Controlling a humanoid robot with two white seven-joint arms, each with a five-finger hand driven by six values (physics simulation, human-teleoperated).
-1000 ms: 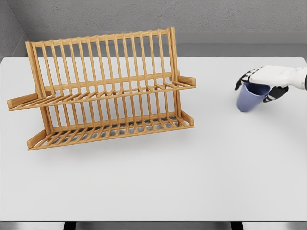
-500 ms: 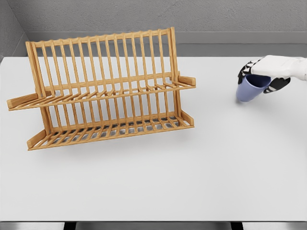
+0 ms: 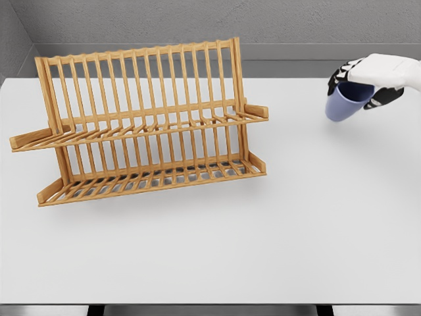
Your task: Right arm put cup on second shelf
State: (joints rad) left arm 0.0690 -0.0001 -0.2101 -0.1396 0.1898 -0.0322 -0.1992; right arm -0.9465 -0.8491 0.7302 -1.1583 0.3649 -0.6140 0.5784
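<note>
The blue cup (image 3: 343,106) hangs tilted below the right hand (image 3: 370,78), whose dark fingers (image 3: 341,71) curl around its rim, clear above the white bench (image 3: 263,230); the wooden rack (image 3: 141,122) stands well apart, off toward the fingertip side

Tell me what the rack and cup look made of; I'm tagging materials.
Rack: seemingly wood, honey-tan slats with a faint sheen. Cup, held by the right hand: matte, even periwinkle blue; plastic or glazed ceramic, can't tell.
</note>
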